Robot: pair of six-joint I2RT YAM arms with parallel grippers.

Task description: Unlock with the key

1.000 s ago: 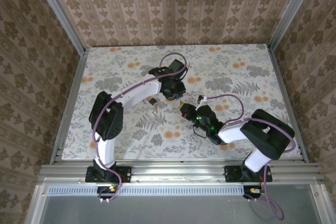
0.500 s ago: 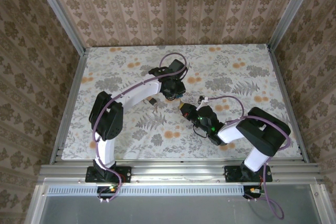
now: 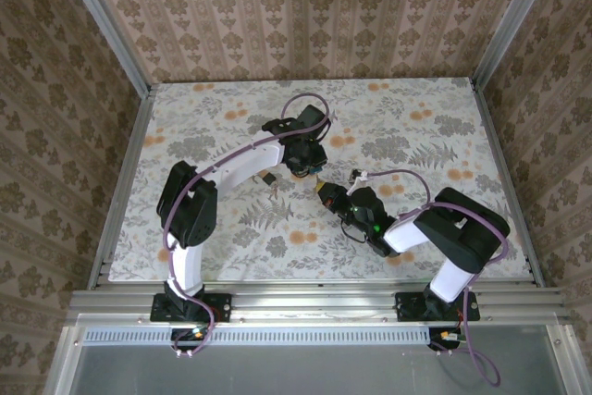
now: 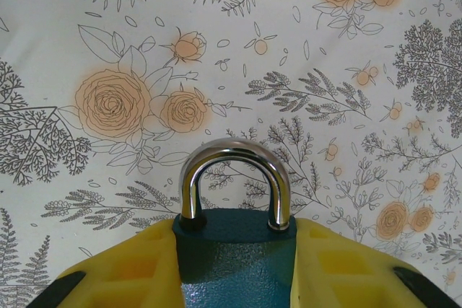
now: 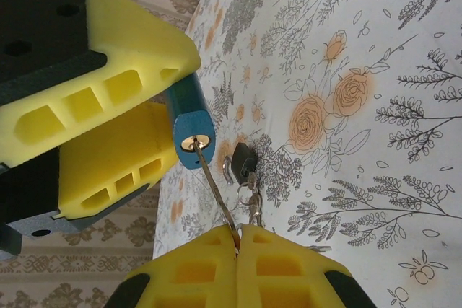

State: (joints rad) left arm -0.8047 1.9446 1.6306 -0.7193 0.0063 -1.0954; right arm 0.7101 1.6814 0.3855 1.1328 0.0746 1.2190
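Right wrist view: the right gripper (image 5: pixel 238 232) is clenching its yellow pads (image 5: pixel 195 272) on the head of the key (image 5: pixel 215 189). I am seeing only the thin metal blade coming out from between them. The blade is running up and to the left, with its tip meeting the keyhole (image 5: pixel 195 142) in the bottom face of the blue padlock (image 5: pixel 189 117). I cannot tell how deep it is sitting.

A second black padlock (image 5: pixel 243 160) is lying on the table beyond the blade, with keys on a ring (image 5: pixel 253 203), loose and not gripped.

Left wrist view: the left gripper (image 4: pixel 234 272) is grasping the padlock body between its pads. The silver shackle (image 4: pixel 234 160) is pointing away from the fingers, and both its legs are seated in the body, so the lock is not open yet. The padlock is hanging above the floral table (image 4: pixel 108 34), not resting on it.

Relation that matters: the keyhole lies straight along the blade from the right fingertips, with the key's long axis roughly in line with the padlock body. I am judging the next move to be a twist about that axis by the right wrist while the left arm braces. The risk is the blade bending if the two axes are slightly off.
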